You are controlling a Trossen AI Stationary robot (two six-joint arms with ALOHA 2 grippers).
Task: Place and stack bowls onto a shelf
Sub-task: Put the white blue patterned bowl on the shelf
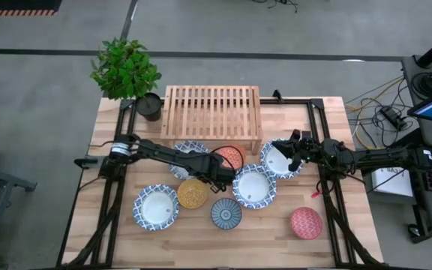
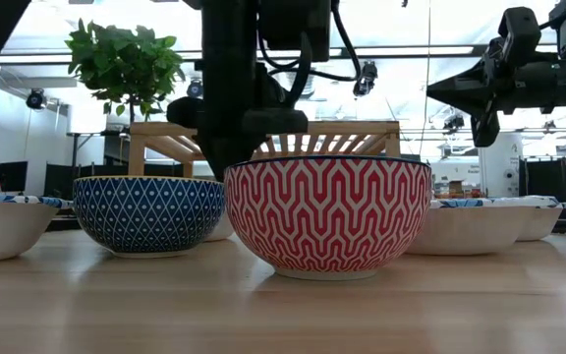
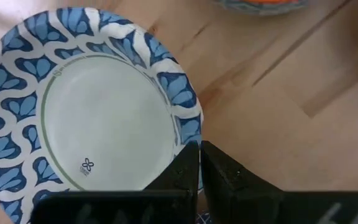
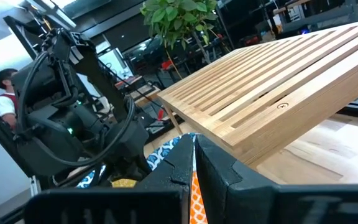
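The red bowl with a white zigzag pattern (image 2: 327,216) is sitting closest to the low camera, with the blue-grey diamond-patterned bowl (image 2: 148,213) just beside it on the plank tabletop (image 2: 283,315).

From above, the left pincer (image 1: 227,177) is hanging over the middle of the tabletop, between the orange patterned bowl (image 1: 230,157) and a wide white bowl with a blue-patterned rim (image 1: 254,187). Its wrist camera is showing that white bowl's rim (image 3: 166,81) lying right at the fingertips, and the two dark fingers are pressed together with nothing between them. The bowl is lying just behind this pincer, toward the left-arm side, so the left arm is looking the nearer one for it; being round, it is offering no preferred grasp axis, only its rim.

The right pincer (image 1: 289,147) is hovering over another white blue-rimmed bowl (image 1: 279,160) near the shelf's front corner, fingers likewise closed and empty in its wrist view.

The low light-wood slatted shelf (image 1: 211,115) is standing bare at the far edge, well behind the left pincer, with a leafy green plant in a dark pot (image 1: 128,73) beside it. No bowl is on it yet. A yellow bowl (image 1: 192,193) and a further white bowl (image 1: 155,208) are waiting nearer the front. Grey floor is surrounding the tabletop.
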